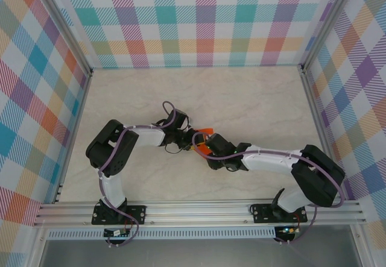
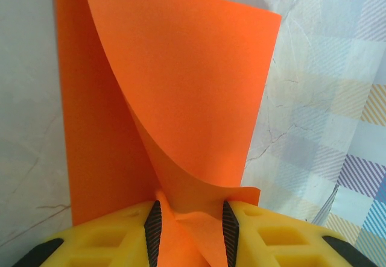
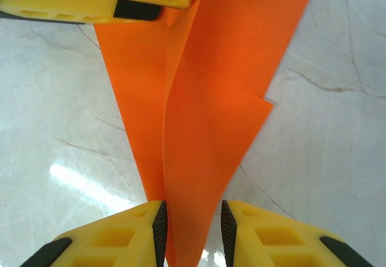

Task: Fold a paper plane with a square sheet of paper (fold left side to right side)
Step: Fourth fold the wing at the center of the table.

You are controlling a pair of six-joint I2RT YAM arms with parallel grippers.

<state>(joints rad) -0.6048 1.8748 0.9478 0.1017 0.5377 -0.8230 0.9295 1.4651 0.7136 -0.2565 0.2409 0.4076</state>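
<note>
Orange square sheet of paper (image 2: 181, 98) stands curled straight ahead of the left gripper (image 2: 191, 234), whose pads sit apart around its bunched near corner. The right gripper (image 3: 191, 234) holds its fingers slightly apart around the sheet's narrow creased end, with a sliver of marble table (image 3: 60, 128) showing beside its right pad.

Two black-and-white arms bend inward from a metal rail (image 1: 199, 210) at the near edge and meet just left of the middle of a pale marbled table (image 1: 241, 92). The left gripper (image 1: 186, 139) and right gripper (image 1: 207, 147) sit close together, with the orange paper (image 1: 205, 131) poking out between them. Plaid walls (image 1: 193, 20) in pastel colours stand around the table on three sides.
</note>
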